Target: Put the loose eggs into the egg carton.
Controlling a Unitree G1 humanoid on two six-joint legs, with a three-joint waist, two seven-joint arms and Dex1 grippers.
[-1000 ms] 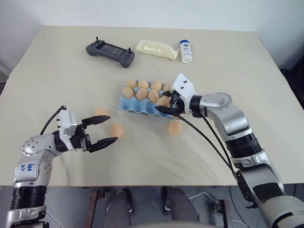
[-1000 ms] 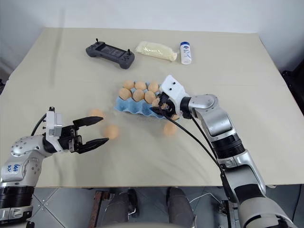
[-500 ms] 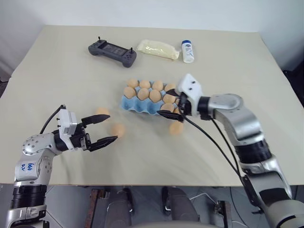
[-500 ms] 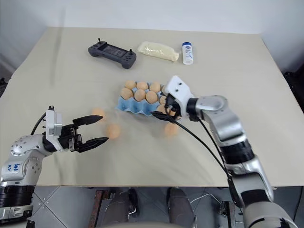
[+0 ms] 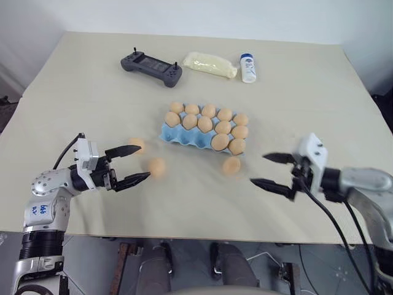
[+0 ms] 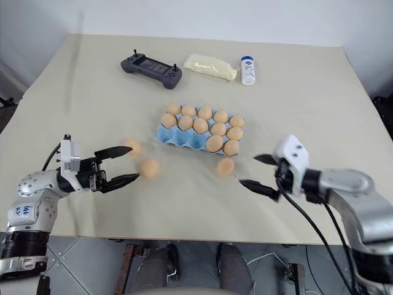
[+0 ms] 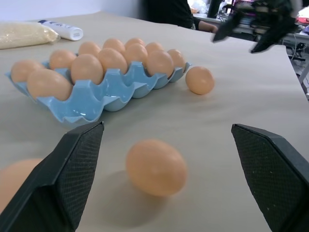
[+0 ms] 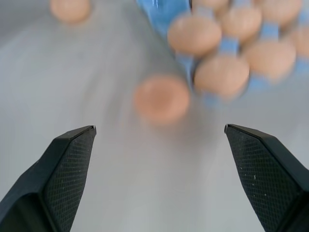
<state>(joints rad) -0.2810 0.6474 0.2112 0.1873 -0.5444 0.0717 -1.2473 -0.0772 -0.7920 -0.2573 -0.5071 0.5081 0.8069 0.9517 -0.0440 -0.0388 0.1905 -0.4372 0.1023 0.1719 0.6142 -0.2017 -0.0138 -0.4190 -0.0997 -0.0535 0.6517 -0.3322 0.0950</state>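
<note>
Currently both grippers, left (image 5: 128,165) and right (image 5: 270,170), held wide open, empty. Three eggs (image 5: 231,165) left loose on surface (image 5: 80,92) beside carton (image 5: 178,135).

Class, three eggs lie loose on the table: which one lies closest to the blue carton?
The loose egg just off the egg carton, at its near corner on the robot's right. The other two eggs lie farther away, by the left gripper.

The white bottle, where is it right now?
The white bottle stands at the table's far side, just right of the pale yellow packet, beyond the egg carton.
</note>
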